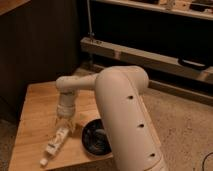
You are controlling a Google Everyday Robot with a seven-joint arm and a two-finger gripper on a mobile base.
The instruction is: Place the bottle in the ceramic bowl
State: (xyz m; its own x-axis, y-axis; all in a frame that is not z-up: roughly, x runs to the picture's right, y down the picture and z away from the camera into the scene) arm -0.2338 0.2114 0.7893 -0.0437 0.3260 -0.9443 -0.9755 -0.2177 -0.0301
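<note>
gripper [65, 124] low over table [35, 110], at far end of bottle [54, 146]. bottle lies flat on wood, running from under gripper toward near edge. gripping or released: cannot tell, perhaps only touching. bowl [91, 136] just beside gripper, seems empty. nothing lifted yet; lift, placing left, perhaps grasp too.

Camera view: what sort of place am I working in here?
Probably a workshop or lab, not a home: a wooden table on a speckled hard floor, with a metal rack behind. The gripper hangs low over the table, at the bottle, beside the bowl.
</note>
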